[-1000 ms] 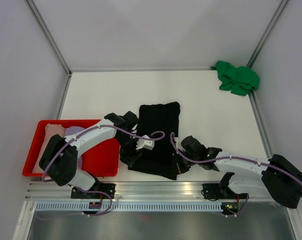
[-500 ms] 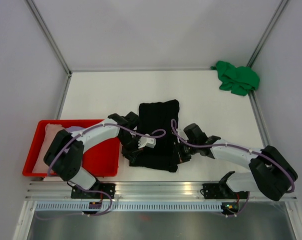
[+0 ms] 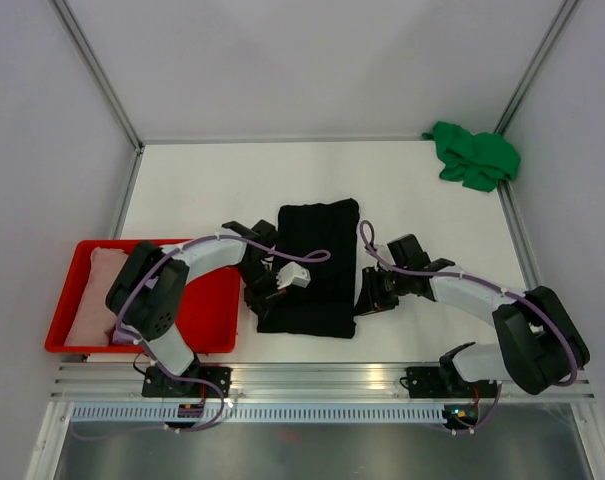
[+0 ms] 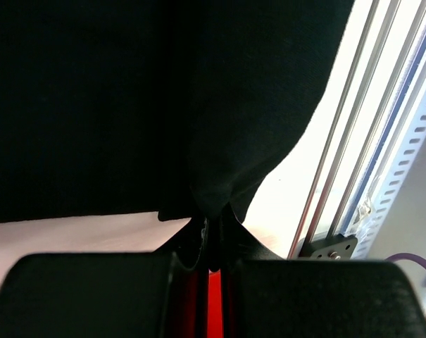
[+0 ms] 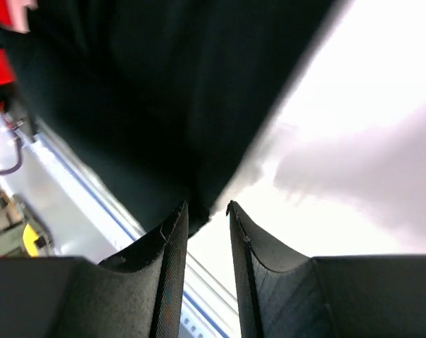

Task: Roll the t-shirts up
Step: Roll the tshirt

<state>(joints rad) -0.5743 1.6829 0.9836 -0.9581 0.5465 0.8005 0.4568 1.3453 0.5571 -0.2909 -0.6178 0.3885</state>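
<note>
Left gripper clamping tight on fold of black tee, centre frame. Right gripper sitting part-open at tee's right edge, gripping nothing. Red tray holding pink tee, lower left. Green tee lying bunched, upper right.

The black t-shirt is plain and dark against the white surface. The green t-shirt is bright and unpatterned. The tray is red, the pale pink t-shirt inside it. The left arm and right arm are white with black joints and purple cables.
</note>
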